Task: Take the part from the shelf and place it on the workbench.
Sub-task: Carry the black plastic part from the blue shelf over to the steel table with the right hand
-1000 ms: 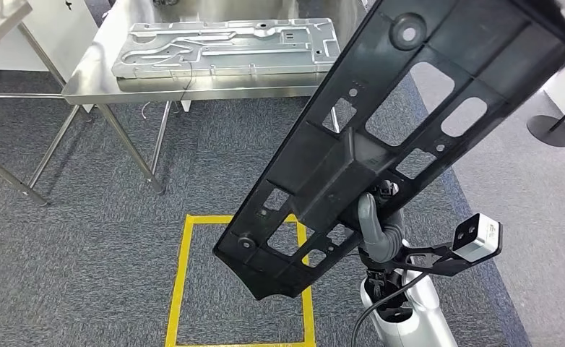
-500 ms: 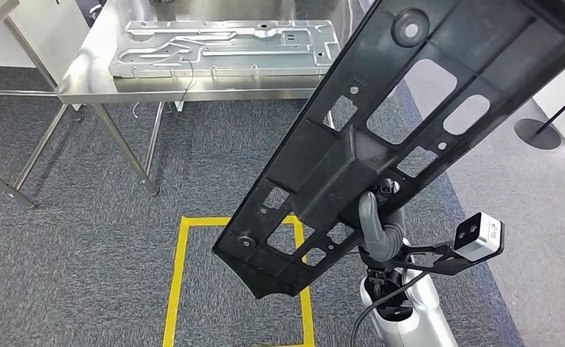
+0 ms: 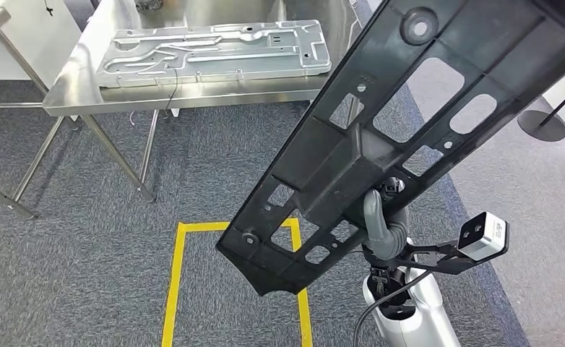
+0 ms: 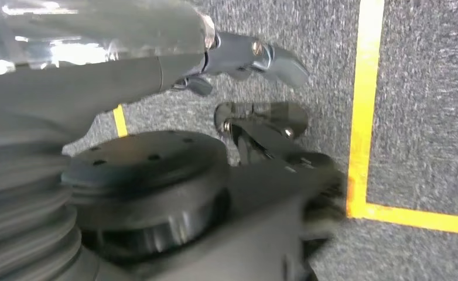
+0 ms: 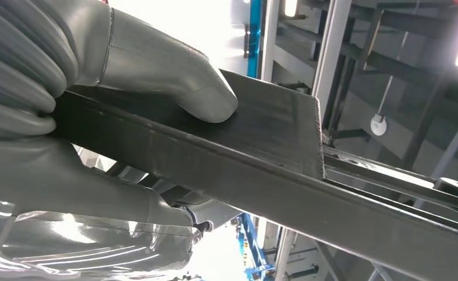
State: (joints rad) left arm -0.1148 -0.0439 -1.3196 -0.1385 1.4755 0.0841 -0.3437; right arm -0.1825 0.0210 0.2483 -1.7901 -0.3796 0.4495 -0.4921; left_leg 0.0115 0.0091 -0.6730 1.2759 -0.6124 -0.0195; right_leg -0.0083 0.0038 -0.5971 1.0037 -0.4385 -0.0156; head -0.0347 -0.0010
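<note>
A long black plastic part (image 3: 410,123) with several cut-outs and ribs slants from the lower middle of the head view up to its top right corner. My right hand (image 3: 379,230) grips it from underneath near its lower half, thumb up against its face. In the right wrist view the grey thumb and fingers (image 5: 156,76) clamp the part's edge (image 5: 273,170). The steel workbench (image 3: 193,97) stands ahead at the upper left. My left hand (image 4: 256,88) hangs over the carpet with nothing in it, its fingers apart.
A grey stamped metal plate (image 3: 207,50) lies along the workbench top. Yellow tape (image 3: 173,289) marks a square on the carpet in front of me. A second table's legs (image 3: 5,195) stand at the left, and a stanchion base (image 3: 543,124) at the right.
The whole picture has shifted: the workbench and tape square slid left and down, so the camera moved. My right hand's grip on the part is unchanged.
</note>
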